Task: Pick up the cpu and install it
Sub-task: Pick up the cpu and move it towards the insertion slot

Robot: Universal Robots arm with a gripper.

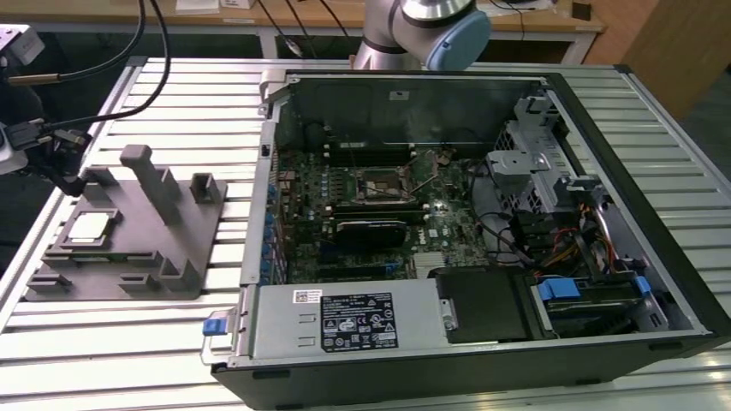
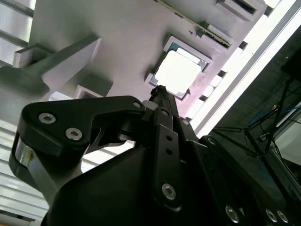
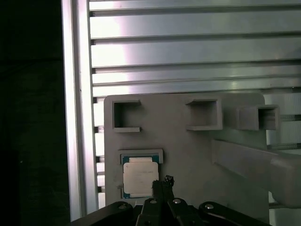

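Note:
The cpu (image 1: pixel 92 227) is a pale silvery square chip lying flat in a shallow pocket of a grey holder block (image 1: pixel 171 257) at the exterior view's left. My gripper (image 1: pixel 71 181) hangs above that end of the block, a little above the chip and apart from it. In both wrist views the fingers come together in a narrow dark tip, shut with nothing in it. In the first wrist view the gripper (image 3: pixel 165 182) is beside the cpu (image 3: pixel 139 179). In the second wrist view the gripper (image 2: pixel 160 90) lines up with an edge of the cpu (image 2: pixel 178 73). The black-framed socket (image 1: pixel 379 184) sits on the motherboard.
An open computer case (image 1: pixel 571 94) lies on the slatted aluminium table (image 1: pixel 137 342), with drive cages and cables at the exterior view's right. A tall grey post rises from the holder block close to the chip. Cables (image 1: pixel 115 68) run to the wrist.

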